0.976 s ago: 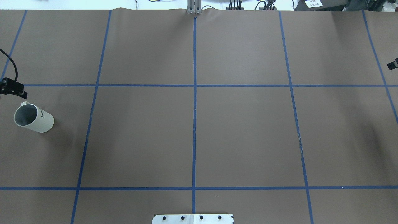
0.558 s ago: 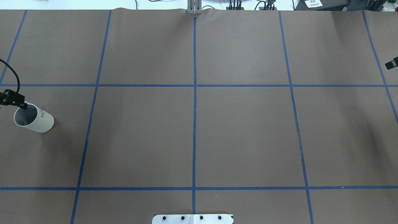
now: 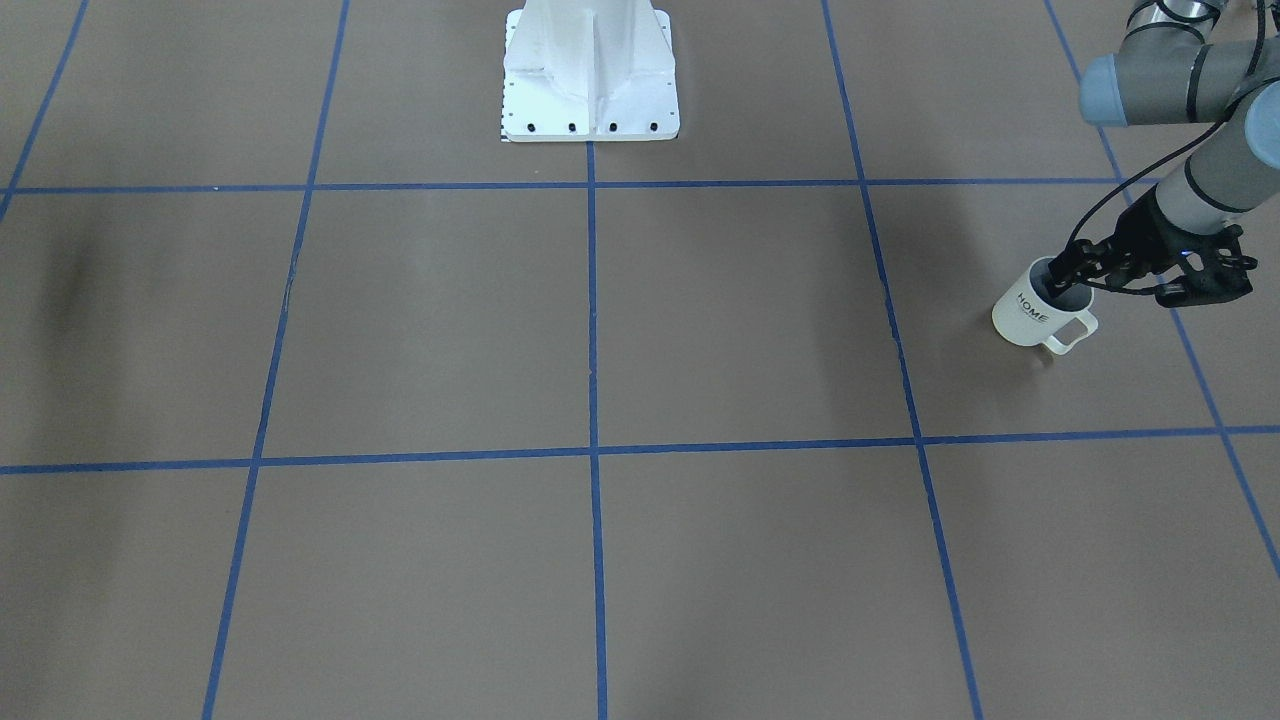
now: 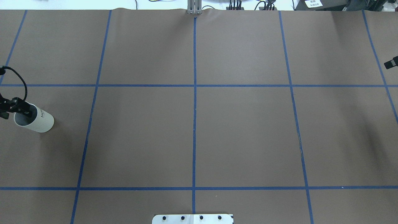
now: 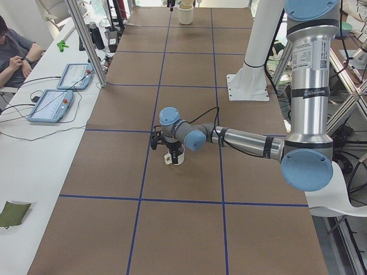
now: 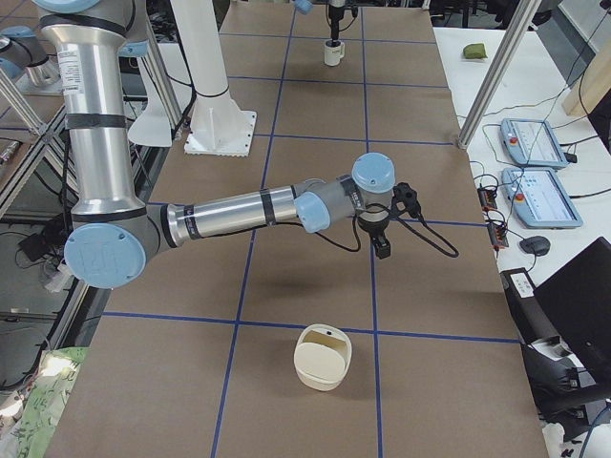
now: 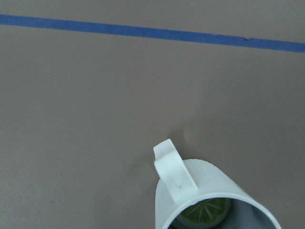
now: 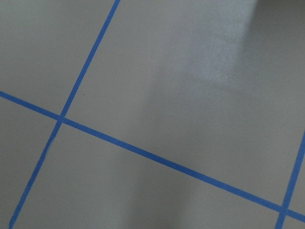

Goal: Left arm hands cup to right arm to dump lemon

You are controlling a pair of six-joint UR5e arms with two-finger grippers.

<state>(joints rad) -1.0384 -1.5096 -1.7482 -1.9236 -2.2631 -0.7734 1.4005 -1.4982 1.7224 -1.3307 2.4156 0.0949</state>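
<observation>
The white "HOME" cup stands upright near the table's left end; it also shows in the front view and the left side view. The left wrist view looks down on its handle and rim, with the yellow-green lemon inside. My left gripper is low at the cup's rim on the handle side, one finger over the dark inside; its jaws look open. My right gripper hangs over the table's right part, far from the cup; it is open.
A cream container stands at the table's right end. The robot's white base plate sits at the table's middle edge. Blue tape lines grid the brown table. A side table with tablets and an operator lie beyond it.
My left gripper has moved from beyond the cup's handle down onto the cup's rim. The cup has not moved. The right gripper has barely shifted.
</observation>
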